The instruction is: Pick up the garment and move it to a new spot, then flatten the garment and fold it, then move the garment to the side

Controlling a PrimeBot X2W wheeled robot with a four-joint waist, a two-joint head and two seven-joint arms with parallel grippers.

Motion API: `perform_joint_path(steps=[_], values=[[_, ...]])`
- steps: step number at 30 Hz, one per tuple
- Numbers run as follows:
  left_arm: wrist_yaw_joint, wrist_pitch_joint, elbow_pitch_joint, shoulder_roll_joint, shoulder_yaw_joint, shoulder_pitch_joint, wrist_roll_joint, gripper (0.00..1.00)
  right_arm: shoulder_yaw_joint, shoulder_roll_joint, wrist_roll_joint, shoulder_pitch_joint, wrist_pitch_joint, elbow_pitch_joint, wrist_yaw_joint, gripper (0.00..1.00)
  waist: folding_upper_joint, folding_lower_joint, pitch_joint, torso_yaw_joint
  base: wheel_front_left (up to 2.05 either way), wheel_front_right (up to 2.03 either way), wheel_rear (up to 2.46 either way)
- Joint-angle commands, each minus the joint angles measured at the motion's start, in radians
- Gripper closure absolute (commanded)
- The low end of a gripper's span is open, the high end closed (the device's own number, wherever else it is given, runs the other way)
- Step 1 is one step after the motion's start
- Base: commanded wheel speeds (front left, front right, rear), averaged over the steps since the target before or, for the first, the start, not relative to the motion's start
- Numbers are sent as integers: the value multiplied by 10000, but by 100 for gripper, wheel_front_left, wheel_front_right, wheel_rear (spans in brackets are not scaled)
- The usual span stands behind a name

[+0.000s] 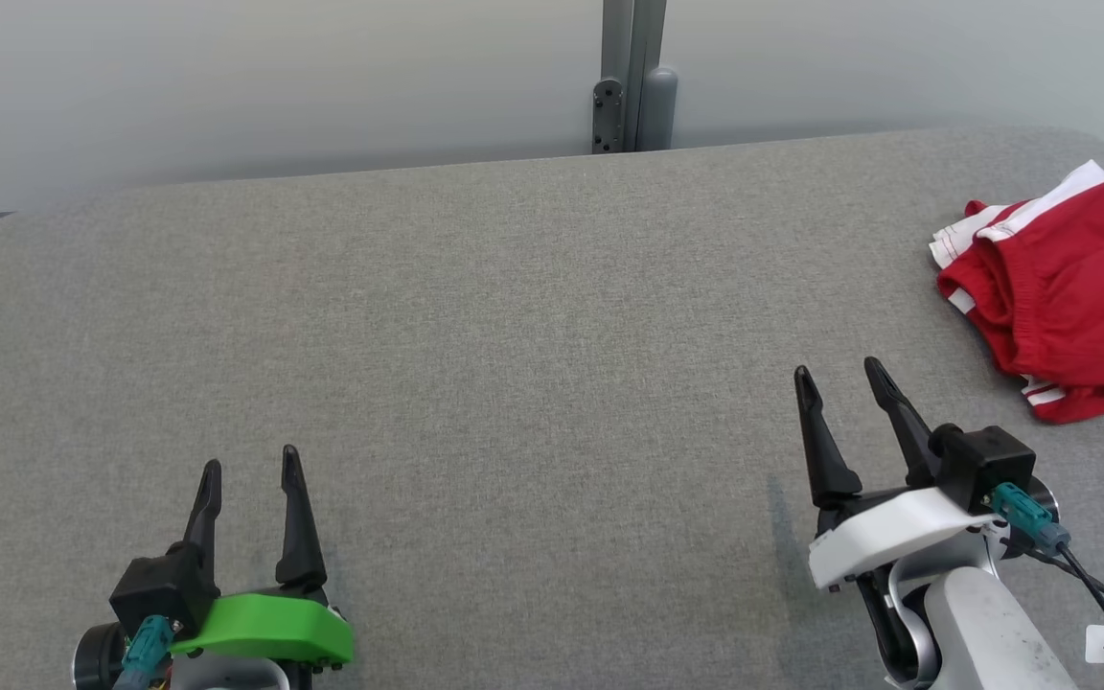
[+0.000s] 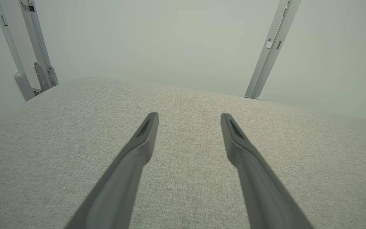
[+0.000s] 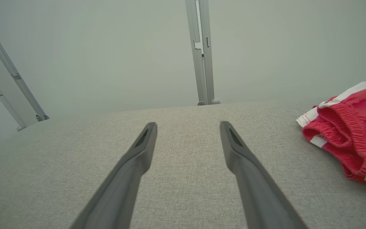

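Nearest us, along the bottom of the frame, we find the green-shelled left gripper [image 1: 251, 458] at lower left and the white-shelled right gripper [image 1: 839, 367] at lower right. Each has its two dark fingers spread apart with nothing between them.

Both stand over the broad grey woven-fabric tabletop [image 1: 514, 316], which spans most of the frame.

The pair of red fabric shorts with white trim [image 1: 1065, 287] lies folded in layers at the upper right, partly cut off by the frame edge. It is near the right gripper and well apart from the left.

We judge the shorts light, limp and possibly slick, so they are likely to sag and drape once lifted. The ribbed elastic waistband [image 3: 351, 127], turned toward the right gripper, looks the thickest and firmest place to pinch.
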Motion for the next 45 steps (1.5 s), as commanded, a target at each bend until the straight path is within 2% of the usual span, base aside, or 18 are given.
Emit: perform_joint_path(steps=[1,18,19,22,45], values=[[22,0,20,4,6,90,75,0,29,-19,73,148,-23,-66,-7,0,0,0,-6,4,0,0,0],[-143,0,126,6,-162,195,169,0,-14,-16,137,434,-24,-10,-7,0,0,0,-222,-7,0,0,0],[-124,0,181,-4,-148,97,56,100,-8,2,109,376,2,11,0,100,0,0,-219,-9,0,0,0],[-126,13,453,-19,-153,163,-51,100,12,32,153,545,22,247,0,100,0,0,-224,-9,0,0,0],[-620,1096,427,-9,489,-151,-3835,100,-505,-66,4250,615,1016,9,-1,100,0,0,-301,-25,0,0,0]])
